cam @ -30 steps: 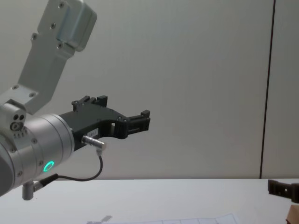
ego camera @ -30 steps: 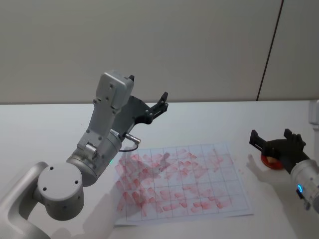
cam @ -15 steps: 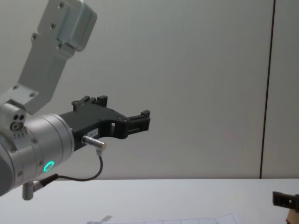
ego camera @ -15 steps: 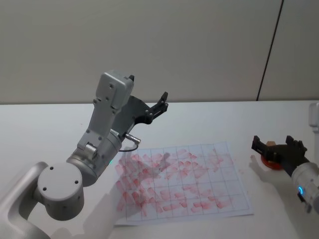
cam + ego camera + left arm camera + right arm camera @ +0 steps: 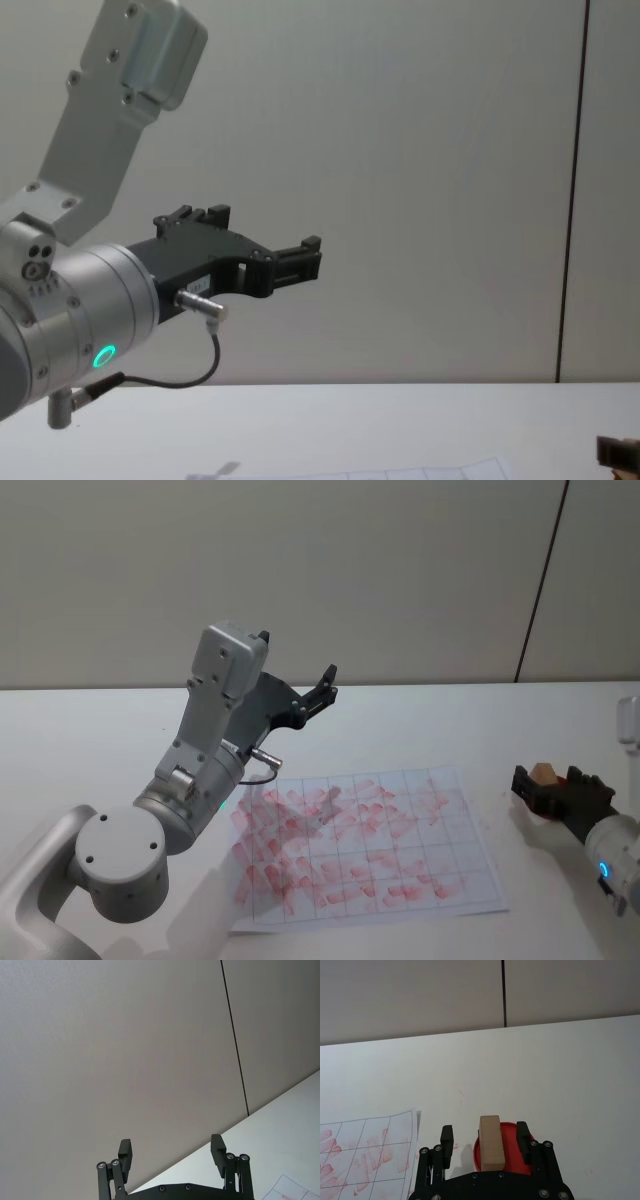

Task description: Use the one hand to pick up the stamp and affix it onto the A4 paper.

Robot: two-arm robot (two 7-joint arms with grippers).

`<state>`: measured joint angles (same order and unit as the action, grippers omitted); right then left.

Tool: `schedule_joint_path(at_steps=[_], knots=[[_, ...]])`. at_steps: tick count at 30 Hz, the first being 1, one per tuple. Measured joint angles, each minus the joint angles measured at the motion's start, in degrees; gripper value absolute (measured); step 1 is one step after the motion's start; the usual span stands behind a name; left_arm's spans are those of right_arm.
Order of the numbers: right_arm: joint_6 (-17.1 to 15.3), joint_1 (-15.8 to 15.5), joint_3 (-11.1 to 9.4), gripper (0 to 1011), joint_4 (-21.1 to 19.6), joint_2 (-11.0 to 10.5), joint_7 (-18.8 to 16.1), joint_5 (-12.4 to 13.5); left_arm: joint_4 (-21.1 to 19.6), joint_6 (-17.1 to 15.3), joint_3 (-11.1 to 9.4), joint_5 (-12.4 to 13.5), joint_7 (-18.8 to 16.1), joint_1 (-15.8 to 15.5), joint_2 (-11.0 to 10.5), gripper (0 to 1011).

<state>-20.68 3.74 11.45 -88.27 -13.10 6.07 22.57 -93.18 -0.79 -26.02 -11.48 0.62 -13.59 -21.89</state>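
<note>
The desk (image 5: 420, 730) and the A4 paper (image 5: 360, 845), already crowded with red imprints across its ruled boxes, lie exactly as they did a second ago. The left hand (image 5: 171, 1150) also stays as it was, raised high above the paper's far left corner with its fingers apart and empty.

All the change is on the right. The right hand (image 5: 484, 1132), which a second ago hovers above the red ink pad (image 5: 510, 1140) with the pad plainly in sight beneath it, is now lower and drawn a little toward the robot, so that in the head view its black body covers the pad. In the chest view it sinks to the bottom right corner.

The stamp (image 5: 491, 1147) stands upright on the pad, just beside the paper's right edge, and now sits between the right hand's fingers. Those fingers are spread, with a gap on either side of the block, so nothing is clamped yet.

The approach looks finished, and closing squarely on the stamp seems the next need before any lift toward the paper.
</note>
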Motion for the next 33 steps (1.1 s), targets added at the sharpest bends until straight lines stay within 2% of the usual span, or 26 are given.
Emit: schedule_joint_path(at_steps=[3, 7, 10, 11, 12, 13, 14, 18, 20, 33], knots=[[-0.23, 0.05, -0.04, 737, 0.31, 0.08, -0.05, -0.04, 0.0, 0.0, 0.0, 0.0, 0.0, 0.0, 0.0, 1001], [-0.45, 0.11, -0.09, 579, 0.6, 0.16, -0.04, -0.14, 0.0, 0.0, 0.0, 0.0, 0.0, 0.0, 0.0, 1002], [-0.65, 0.15, -0.11, 518, 0.76, 0.23, 0.01, -0.28, 0.0, 0.0, 0.0, 0.0, 0.0, 0.0, 0.0, 1001], [-0.68, 0.16, -0.11, 456, 0.8, 0.26, 0.04, -0.31, 0.0, 0.0, 0.0, 0.0, 0.0, 0.0, 0.0, 1001], [-0.73, 0.17, -0.12, 456, 0.84, 0.27, 0.08, -0.36, 0.0, 0.0, 0.0, 0.0, 0.0, 0.0, 0.0, 1001], [-0.79, 0.19, -0.14, 397, 0.9, 0.31, 0.13, -0.46, 0.0, 0.0, 0.0, 0.0, 0.0, 0.0, 0.0, 1001], [-0.79, 0.19, -0.14, 397, 0.9, 0.31, 0.13, -0.46, 0.0, 0.0, 0.0, 0.0, 0.0, 0.0, 0.0, 1001], [-0.9, 0.23, -0.17, 247, 1.01, 0.41, 0.29, -0.73, 0.0, 0.0, 0.0, 0.0, 0.0, 0.0, 0.0, 1001], [-0.92, 0.24, -0.19, 218, 1.02, 0.45, 0.36, -0.9, 0.0, 0.0, 0.0, 0.0, 0.0, 0.0, 0.0, 1001], [-1.16, 0.01, -0.48, 218, -0.93, 0.38, 1.38, -2.34, 0.0, 0.0, 0.0, 0.0, 0.0, 0.0, 0.0, 1001]])
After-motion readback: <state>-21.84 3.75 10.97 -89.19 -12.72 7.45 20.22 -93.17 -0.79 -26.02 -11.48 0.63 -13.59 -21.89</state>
